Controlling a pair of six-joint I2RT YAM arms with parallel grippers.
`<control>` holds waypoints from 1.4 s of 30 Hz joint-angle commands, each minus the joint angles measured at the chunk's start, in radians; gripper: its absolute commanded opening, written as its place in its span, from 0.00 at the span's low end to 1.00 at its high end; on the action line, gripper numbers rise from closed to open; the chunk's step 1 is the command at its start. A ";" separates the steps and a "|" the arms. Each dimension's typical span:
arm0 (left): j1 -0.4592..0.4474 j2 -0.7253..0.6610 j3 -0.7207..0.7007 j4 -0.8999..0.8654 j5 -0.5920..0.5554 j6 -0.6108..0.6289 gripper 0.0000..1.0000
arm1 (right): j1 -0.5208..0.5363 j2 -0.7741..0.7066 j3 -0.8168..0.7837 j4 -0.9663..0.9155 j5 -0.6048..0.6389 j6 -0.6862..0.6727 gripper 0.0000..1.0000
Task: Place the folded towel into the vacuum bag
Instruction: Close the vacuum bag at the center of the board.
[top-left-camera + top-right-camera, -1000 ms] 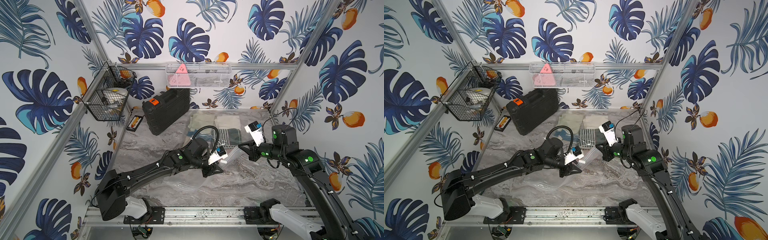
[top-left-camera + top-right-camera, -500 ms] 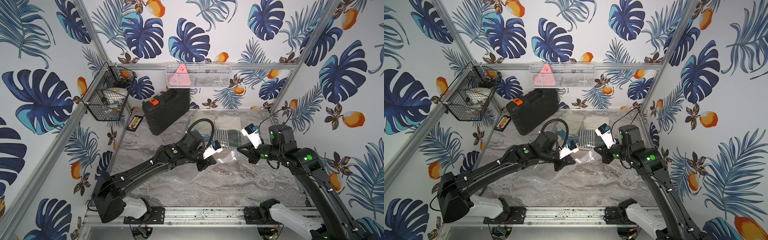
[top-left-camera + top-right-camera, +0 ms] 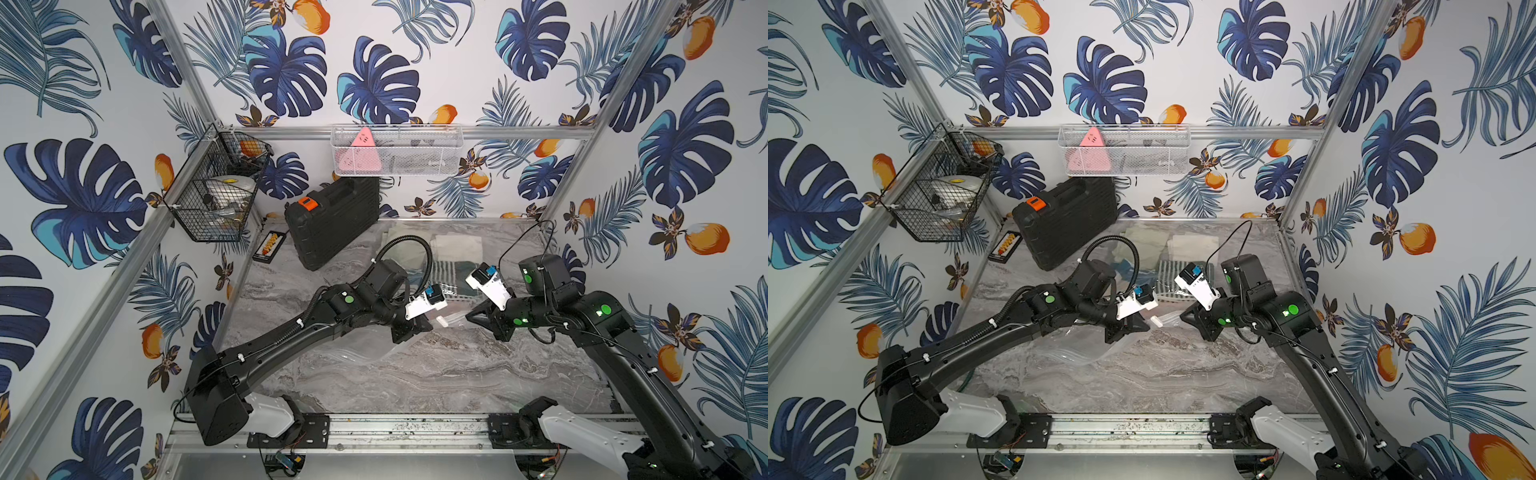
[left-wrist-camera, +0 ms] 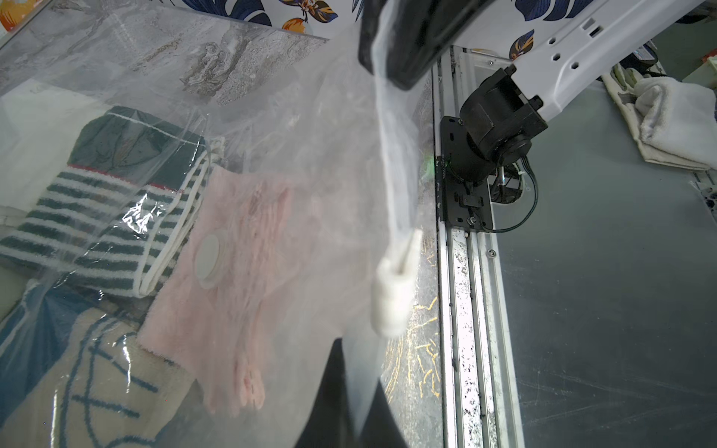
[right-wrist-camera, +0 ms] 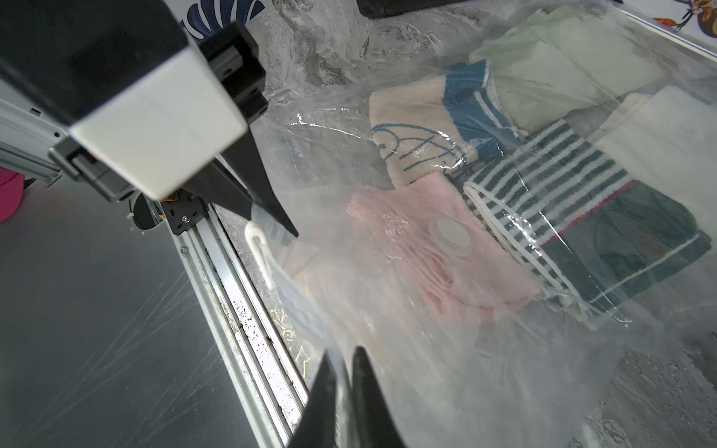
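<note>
The vacuum bag (image 3: 361,349) (image 3: 1075,349) is clear and crinkly. Its zip edge (image 4: 390,163) is stretched taut between my two grippers, and a white slider clip (image 4: 392,294) (image 5: 258,248) sits on it. My left gripper (image 3: 430,327) (image 4: 355,372) is shut on that edge. Facing it, my right gripper (image 3: 468,318) (image 5: 341,360) is shut on the same edge. Through the plastic I see a folded pink towel (image 5: 388,217) (image 4: 252,217) under the round white valve (image 5: 452,236). Beside it lies a green striped towel (image 5: 562,182). They lie inside the bag.
A black tool case (image 3: 332,224) leans at the back left, beside a small tray (image 3: 270,245). A black wire basket (image 3: 212,195) hangs on the left wall and a white mesh basket (image 3: 395,149) on the back wall. The metal rail (image 3: 395,428) borders the front.
My left gripper's jaws have closed on the bag's edge after drawing back and returning. My right gripper has come forward and nearer the left one, and the edge now hangs taut between them.
</note>
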 commanded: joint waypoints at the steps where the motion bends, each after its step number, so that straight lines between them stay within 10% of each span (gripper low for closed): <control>1: 0.001 -0.016 0.023 -0.049 0.043 0.037 0.12 | 0.001 -0.015 0.020 0.016 0.081 0.001 0.00; 5: 0.002 -0.030 0.034 -0.029 0.075 0.026 0.45 | 0.001 -0.014 0.045 0.007 0.067 -0.001 0.00; 13: 0.001 0.023 0.069 0.133 0.130 -0.061 0.52 | 0.001 -0.016 0.050 0.012 0.035 0.007 0.00; 42: 0.043 0.086 0.098 0.203 0.277 -0.109 0.08 | 0.001 -0.023 0.041 0.057 0.024 0.025 0.00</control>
